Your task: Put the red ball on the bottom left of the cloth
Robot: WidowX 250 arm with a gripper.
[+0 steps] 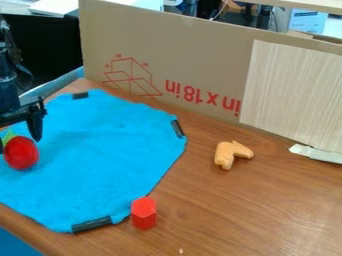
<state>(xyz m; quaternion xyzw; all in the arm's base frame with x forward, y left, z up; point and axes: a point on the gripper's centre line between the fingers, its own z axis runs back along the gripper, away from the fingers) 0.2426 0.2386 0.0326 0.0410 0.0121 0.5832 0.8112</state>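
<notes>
One gripper [19, 144] is seen at the left, its two fingers spread apart in a released state. One red ball [22, 154] is seen just below it, over one blue cloth [100, 145], with a bit of green [8, 136] beside the ball. Three dark strips (one is pointed at here [91, 224]) are set along the cloth's edge. Down and right of the gripper, one red block [143, 213] is placed on the desk [220, 215]; farther right, one tan toy [230, 153] is laid.
</notes>
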